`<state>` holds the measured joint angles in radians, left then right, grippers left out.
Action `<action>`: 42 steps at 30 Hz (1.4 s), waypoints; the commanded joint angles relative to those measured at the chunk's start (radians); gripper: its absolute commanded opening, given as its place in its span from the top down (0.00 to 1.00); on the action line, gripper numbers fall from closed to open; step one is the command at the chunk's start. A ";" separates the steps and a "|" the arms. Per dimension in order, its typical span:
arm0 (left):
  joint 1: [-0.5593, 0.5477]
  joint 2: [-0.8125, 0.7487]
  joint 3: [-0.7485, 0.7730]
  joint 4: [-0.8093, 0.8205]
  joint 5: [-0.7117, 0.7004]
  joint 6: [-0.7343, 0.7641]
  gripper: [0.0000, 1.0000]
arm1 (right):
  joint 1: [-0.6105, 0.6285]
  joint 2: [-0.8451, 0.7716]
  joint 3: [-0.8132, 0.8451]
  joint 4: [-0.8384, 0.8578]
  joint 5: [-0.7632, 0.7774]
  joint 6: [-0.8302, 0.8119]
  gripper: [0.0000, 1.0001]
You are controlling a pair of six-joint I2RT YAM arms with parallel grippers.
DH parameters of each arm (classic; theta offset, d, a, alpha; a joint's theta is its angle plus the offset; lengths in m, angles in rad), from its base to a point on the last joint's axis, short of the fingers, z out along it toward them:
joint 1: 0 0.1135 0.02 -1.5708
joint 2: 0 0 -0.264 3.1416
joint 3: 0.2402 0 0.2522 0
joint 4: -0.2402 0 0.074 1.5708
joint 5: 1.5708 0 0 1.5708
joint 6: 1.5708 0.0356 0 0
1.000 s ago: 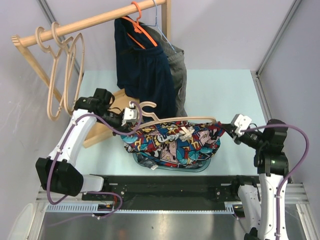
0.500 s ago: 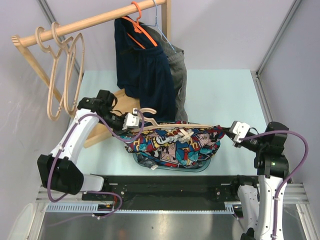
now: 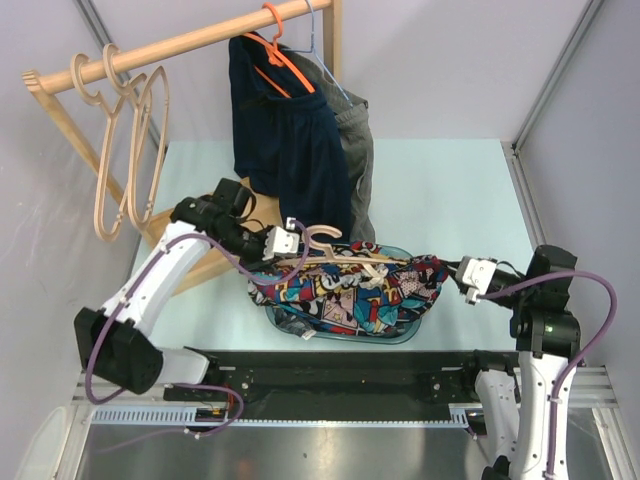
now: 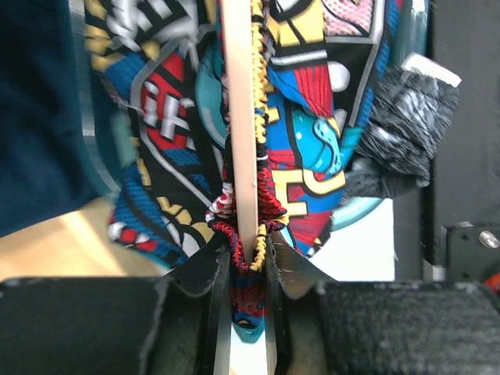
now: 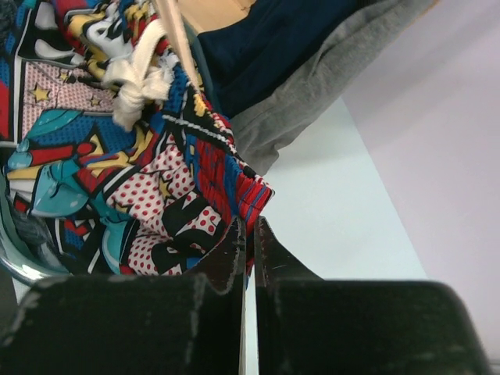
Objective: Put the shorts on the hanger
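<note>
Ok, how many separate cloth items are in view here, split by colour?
Comic-print shorts: 1
Navy garment: 1
Grey garment: 1
Dark grey-patterned cloth: 1
Total: 4

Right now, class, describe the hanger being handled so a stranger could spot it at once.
Find the wooden rail at the back, then look down to the comic-print shorts over the table. The hanger is the pale wooden one along their waistband; unlike its wooden twins, it is off the rail.
</note>
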<state>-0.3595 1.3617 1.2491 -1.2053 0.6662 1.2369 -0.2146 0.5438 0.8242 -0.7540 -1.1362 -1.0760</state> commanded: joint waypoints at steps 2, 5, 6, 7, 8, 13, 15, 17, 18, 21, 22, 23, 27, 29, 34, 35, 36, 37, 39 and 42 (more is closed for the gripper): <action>0.013 -0.185 -0.062 0.096 0.019 -0.068 1.00 | 0.017 -0.022 0.049 -0.216 0.015 -0.367 1.00; 0.013 -0.294 -0.144 0.185 0.042 -0.067 1.00 | 0.017 -0.024 0.047 -0.338 0.015 -0.522 1.00; 0.011 -0.327 -0.166 0.208 0.039 -0.063 1.00 | 0.017 -0.025 0.046 -0.355 0.016 -0.547 1.00; 0.011 -0.355 -0.189 0.263 0.036 -0.065 1.00 | 0.017 -0.031 0.046 -0.370 0.018 -0.596 1.00; 0.011 -0.412 -0.232 0.292 0.029 -0.066 1.00 | 0.014 -0.034 0.040 -0.389 0.023 -0.611 1.00; 0.010 -0.535 -0.335 0.423 -0.003 -0.047 1.00 | 0.011 -0.073 0.024 -0.412 0.030 -0.647 0.79; 0.008 -0.572 -0.370 0.466 -0.013 -0.045 1.00 | 0.011 -0.074 0.023 -0.432 0.035 -0.657 0.58; 0.008 -0.584 -0.389 0.475 -0.019 -0.039 1.00 | 0.012 -0.077 0.024 -0.406 0.042 -0.580 0.39; 0.008 -0.581 -0.386 0.469 -0.016 -0.036 1.00 | 0.012 -0.079 0.024 -0.330 0.049 -0.511 0.34; 0.008 -0.540 -0.352 0.449 0.006 -0.085 1.00 | 0.017 -0.073 0.026 -0.132 0.052 -0.247 0.27; 0.008 -0.521 -0.318 0.443 0.028 -0.103 1.00 | 0.021 -0.065 0.027 -0.070 0.053 -0.075 0.27; 0.008 -0.475 -0.295 0.420 0.042 -0.150 1.00 | 0.033 -0.059 0.030 -0.011 0.055 0.000 0.27; 0.008 -0.305 -0.073 0.302 0.139 -0.276 1.00 | 0.117 0.019 0.091 0.276 0.097 0.344 0.28; 0.010 -0.248 0.004 0.279 0.171 -0.388 1.00 | 0.177 0.100 0.139 0.320 0.134 0.428 0.29; 0.010 -0.139 0.229 0.250 0.184 -0.571 1.00 | 0.423 0.257 0.324 0.314 0.272 0.531 0.29; 0.010 -0.133 0.254 0.242 0.188 -0.582 1.00 | 0.446 0.296 0.343 0.333 0.295 0.544 0.29; 0.010 -0.127 0.295 0.236 0.182 -0.599 1.00 | 0.472 0.317 0.364 0.347 0.338 0.579 0.28; 0.010 -0.121 0.318 0.215 0.179 -0.620 1.00 | 0.495 0.332 0.394 0.364 0.355 0.597 0.28; 0.010 -0.113 0.392 0.170 0.174 -0.625 1.00 | 0.501 0.363 0.415 0.419 0.374 0.629 0.25; 0.010 -0.124 0.444 0.078 0.174 -0.617 1.00 | 0.503 0.384 0.443 0.488 0.412 0.697 0.21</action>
<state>-0.3538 1.2587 1.5932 -1.0298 0.7742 0.6807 0.2806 0.9161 1.2015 -0.4046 -0.8158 -0.5182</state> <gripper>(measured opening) 0.196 0.761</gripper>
